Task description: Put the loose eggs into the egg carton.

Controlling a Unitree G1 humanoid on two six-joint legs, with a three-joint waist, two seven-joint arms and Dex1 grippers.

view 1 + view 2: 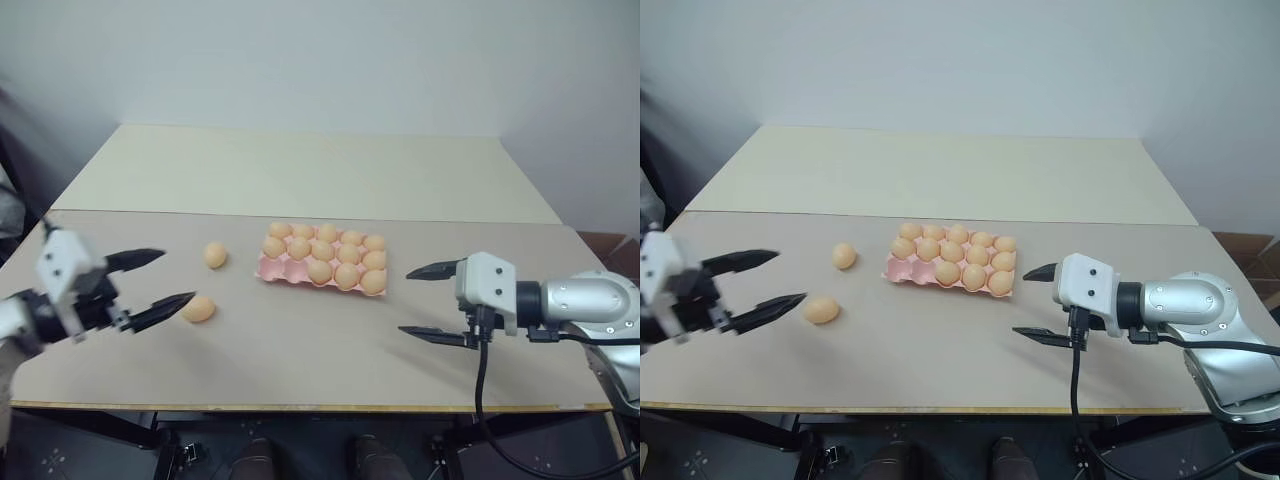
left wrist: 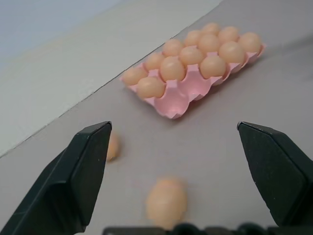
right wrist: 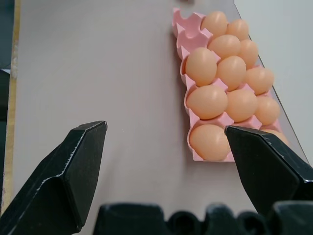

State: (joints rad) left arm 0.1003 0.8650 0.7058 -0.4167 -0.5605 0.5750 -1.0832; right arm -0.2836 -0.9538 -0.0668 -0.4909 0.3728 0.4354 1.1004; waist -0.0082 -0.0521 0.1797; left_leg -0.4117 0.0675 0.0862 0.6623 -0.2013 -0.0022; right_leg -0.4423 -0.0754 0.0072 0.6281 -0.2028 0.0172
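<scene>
we have the egg carton sitting near the middle of the desk, and two loose eggs on the bare surface to its left: the nearer egg lies just off the tip of our left pincer, the farther egg lies between it and the carton, well apart from both. our left pincer is spread wide and holds nothing; the nearer egg sits ahead of its lower finger, not between the two. our right pincer hangs on the other side of the carton, also spread wide and empty. what could go wrong from here: if we push the left pincer in with one finger leading, it may nudge the nearer egg and set it rolling across the smooth desk, perhaps toward the front edge; if we close off-centre on that rounded shell, it could squirt out of the grip. at the carton, the free cups lie at the left front corner beside filled ones, so a drop from too high or slightly off could knock a seated egg or bounce out. counting: two loose eggs, one carton; in it we make out about thirteen eggs, with two cups open, though the back rows overlap and we cannot be sure of that number.
</scene>
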